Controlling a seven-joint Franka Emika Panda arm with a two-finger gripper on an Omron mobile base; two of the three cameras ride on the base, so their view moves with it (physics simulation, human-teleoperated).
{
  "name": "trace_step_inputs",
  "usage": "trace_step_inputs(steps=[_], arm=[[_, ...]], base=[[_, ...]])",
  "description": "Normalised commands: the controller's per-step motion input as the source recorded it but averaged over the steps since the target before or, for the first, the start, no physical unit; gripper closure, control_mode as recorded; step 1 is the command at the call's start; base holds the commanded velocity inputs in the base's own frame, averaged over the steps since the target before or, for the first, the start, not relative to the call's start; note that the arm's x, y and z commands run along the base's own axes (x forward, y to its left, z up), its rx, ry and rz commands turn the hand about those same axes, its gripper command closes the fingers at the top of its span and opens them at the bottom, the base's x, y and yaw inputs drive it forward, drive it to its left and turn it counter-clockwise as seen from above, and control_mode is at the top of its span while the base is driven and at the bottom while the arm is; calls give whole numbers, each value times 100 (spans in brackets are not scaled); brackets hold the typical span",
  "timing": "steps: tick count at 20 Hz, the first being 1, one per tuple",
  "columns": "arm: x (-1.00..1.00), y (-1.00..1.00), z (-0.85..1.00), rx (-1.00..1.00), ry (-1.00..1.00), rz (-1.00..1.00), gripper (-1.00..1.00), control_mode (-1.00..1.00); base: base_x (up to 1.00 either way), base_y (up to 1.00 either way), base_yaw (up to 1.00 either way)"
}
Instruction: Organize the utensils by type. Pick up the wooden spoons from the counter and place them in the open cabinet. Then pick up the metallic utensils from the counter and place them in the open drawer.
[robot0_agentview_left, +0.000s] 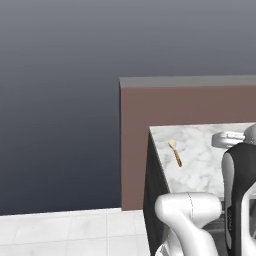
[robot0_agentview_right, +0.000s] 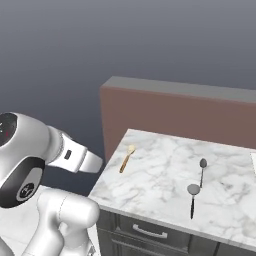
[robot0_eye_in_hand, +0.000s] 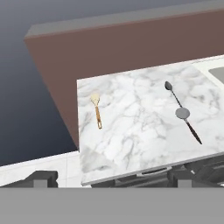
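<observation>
Starting the first step: going for the small wooden spoon (robot0_eye_in_hand: 97, 110), lying near the table's (robot0_eye_in_hand: 140, 131) left edge, well apart from the two metallic utensils (robot0_eye_in_hand: 181, 113) resting end to end toward the right side. Holding the fingers (robot0_eye_in_hand: 43, 178) wide apart, gripping nothing, hovering off the front edge. Likely needing next: reaching forward, descending over the handle, closing.

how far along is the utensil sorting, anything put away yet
Nothing shows as put away. On the counter lie the small wooden spoon near its left end and the two metallic utensils toward the right, end to end. No large wooden spoon lies on the stretch of counter in view, so its whereabouts can't be judged. The gripper is open, holds nothing and looks over the counter from in front. All three utensils remain to be moved.
</observation>
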Motion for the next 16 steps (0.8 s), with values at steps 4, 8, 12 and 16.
trace_step_inputs(steps=[4, 8, 12, 16], arm=[[0, 0, 0, 0, 0, 0, -100, 100], [66, 1, -15, 0, 0, 0, -100, -100], [85, 1, -22, 2, 0, 0, -100, -100], [90, 10, -31, 1, 0, 0, -100, -100]], base=[[38, 10, 0], [0, 0, 0], [0, 0, 0], [0, 0, 0]])
